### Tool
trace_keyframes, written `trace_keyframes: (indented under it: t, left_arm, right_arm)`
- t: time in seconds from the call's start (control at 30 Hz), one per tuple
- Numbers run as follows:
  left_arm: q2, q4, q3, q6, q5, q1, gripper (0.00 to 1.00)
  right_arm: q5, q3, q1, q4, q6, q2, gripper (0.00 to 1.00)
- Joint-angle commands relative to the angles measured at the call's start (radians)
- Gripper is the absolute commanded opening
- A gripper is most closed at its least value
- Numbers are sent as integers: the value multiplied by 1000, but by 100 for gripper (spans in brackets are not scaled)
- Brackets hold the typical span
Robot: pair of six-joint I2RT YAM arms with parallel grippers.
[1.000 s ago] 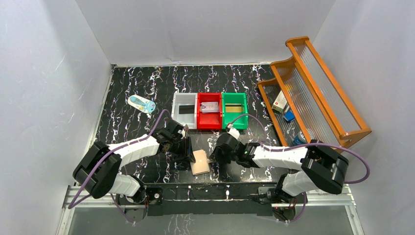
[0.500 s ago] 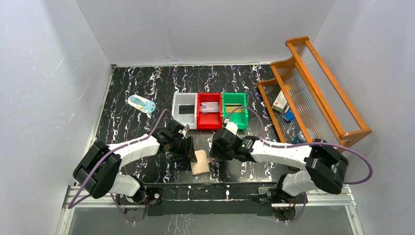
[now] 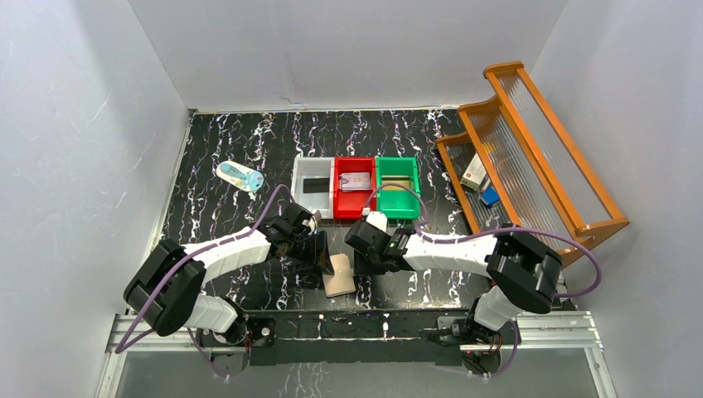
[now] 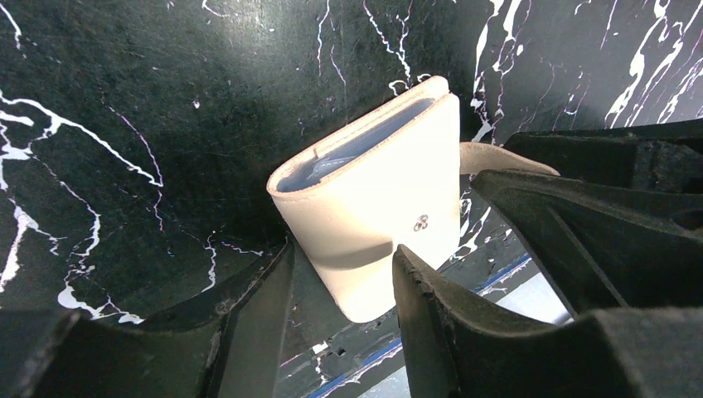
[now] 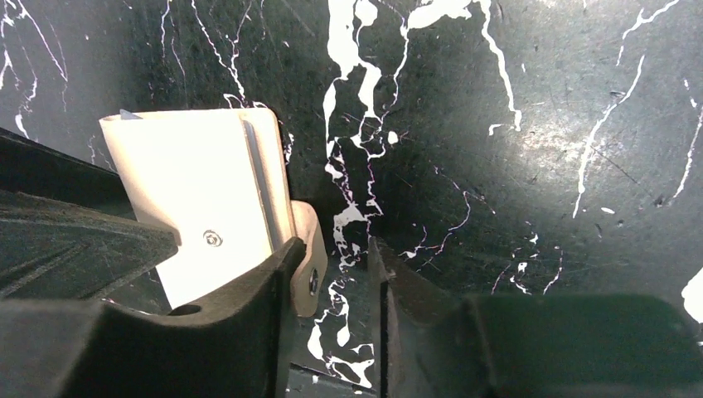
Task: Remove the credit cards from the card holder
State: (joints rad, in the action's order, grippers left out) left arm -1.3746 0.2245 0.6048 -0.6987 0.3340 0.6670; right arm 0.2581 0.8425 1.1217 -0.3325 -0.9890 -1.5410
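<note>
Glossy white-veined black tabletop [image 3: 240,145]; smooth beige card holder [image 4: 377,207].

- We find no word, brand or number that can be read in any view.
- card holder [image 4: 373,224]: we see one small round emblem [image 4: 421,222] on its beige face. It is a looped sign with no letters.
- small box [image 3: 474,172] in the wooden rack [image 3: 547,133]: white with a red patch, print too small for us.
- flat package on the counter [image 3: 224,133]: its label is blurred and unreadable.
</note>
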Motion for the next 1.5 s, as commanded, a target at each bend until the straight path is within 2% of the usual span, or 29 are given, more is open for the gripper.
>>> trace_keyframes:
  t: [0.0, 0.2, 0.57, 0.67, 0.87, 1.07, 1.27, 1.37, 1.47]
  left_arm:
    - [-30, 75, -35, 43, -99, 3, 47]
    - [-18, 75, -35, 43, -93, 3, 47]
    - [2, 75, -46, 39, -92, 3, 49]
    - [2, 74, -46, 39, -92, 3, 49]
    - [31, 74, -45, 36, -98, 3, 51]
    - [102, 93, -43, 9, -152, 4, 64]
    - [225, 162, -26, -25, -288, 3, 81]
    - [280, 214, -6, -27, -366, 2, 96]
    - [343, 260, 8, -31, -442, 2, 98]
  right_arm:
    - [-12, -10, 4, -2, 25, 27, 40]
    - [-13, -30, 4, 43, 29, 40, 29]
    - [-16, -22, 2, 121, 43, 20, 32]
    - [-17, -13, 3, 116, 50, 5, 27]
    - [-9, 23, 1, 72, 76, 4, 7]
    - [16, -20, 1, 51, 32, 111, 5]
    - [-66, -92, 1, 184, 15, 235, 6]
    - [-123, -93, 1, 241, 20, 247, 7]
    - [-176, -97, 1, 338, 16, 246, 8]
